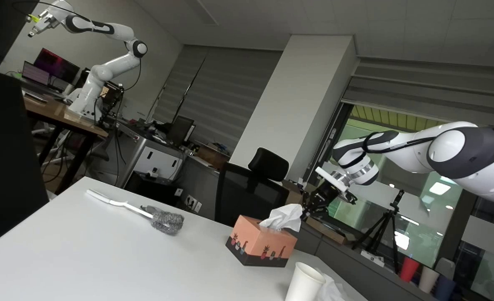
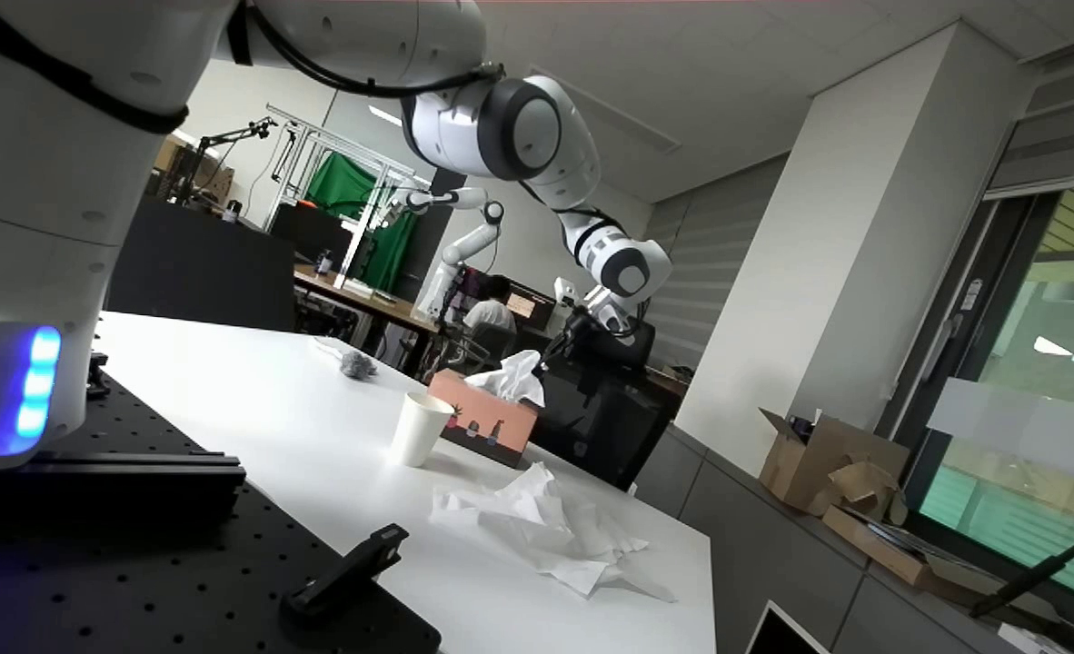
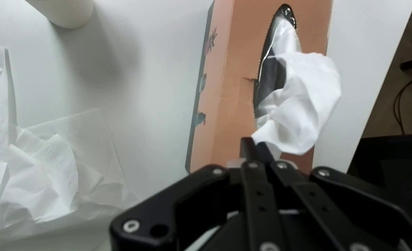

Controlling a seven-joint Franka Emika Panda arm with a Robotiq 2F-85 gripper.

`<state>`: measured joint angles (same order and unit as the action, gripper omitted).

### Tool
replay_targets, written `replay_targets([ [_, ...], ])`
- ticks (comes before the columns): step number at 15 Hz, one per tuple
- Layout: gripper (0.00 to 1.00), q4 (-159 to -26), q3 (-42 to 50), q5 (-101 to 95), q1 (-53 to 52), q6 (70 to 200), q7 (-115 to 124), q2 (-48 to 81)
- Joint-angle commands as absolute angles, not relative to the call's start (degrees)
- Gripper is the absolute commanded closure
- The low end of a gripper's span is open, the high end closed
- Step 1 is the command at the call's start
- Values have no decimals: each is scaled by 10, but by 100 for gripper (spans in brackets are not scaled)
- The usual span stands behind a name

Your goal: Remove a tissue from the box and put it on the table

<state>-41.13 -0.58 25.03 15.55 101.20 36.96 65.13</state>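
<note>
gripper point(image 3: 257, 143), wrist view: I had its fingers together, a corner of the tissue point(image 3: 303, 101) seemingly pinched at the tips; small bite, I judged.
tissue, wrist view: bunched over the box point(image 3: 241, 101), lower part in the slot point(image 3: 272, 78); not out yet.
slot, wrist view: slow, straight-up pull seemed right, so thin paper wouldn't tear and the box wouldn't lift too.
box, in an exterior view: sat on the tabletop point(image 1: 105, 251), tissue leaning toward the gripper.
brush point(image 1: 167, 221), same view: lay well apart; I liked the stretch between for set-down, lowering fully before letting go, else paper might drift.
cup point(image 2: 421, 429), in an exterior view: stood near the box, loose sheets point(image 2: 546, 527) crumpled nearby; I wanted trailing paper kept off both.
</note>
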Motion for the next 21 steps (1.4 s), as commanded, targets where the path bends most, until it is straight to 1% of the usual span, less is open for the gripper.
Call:
replay_targets([
  [1,100,-378,-12,250,142,989,392,635],
  [4,100,-347,-9,238,121,980,395,608],
  [9,100,-295,25,182,97,985,387,559],
  [13,100,-275,77,111,99,989,387,524],
  [14,100,-228,76,79,111,961,391,542],
  [21,100,-212,147,-54,186,881,357,573],
])
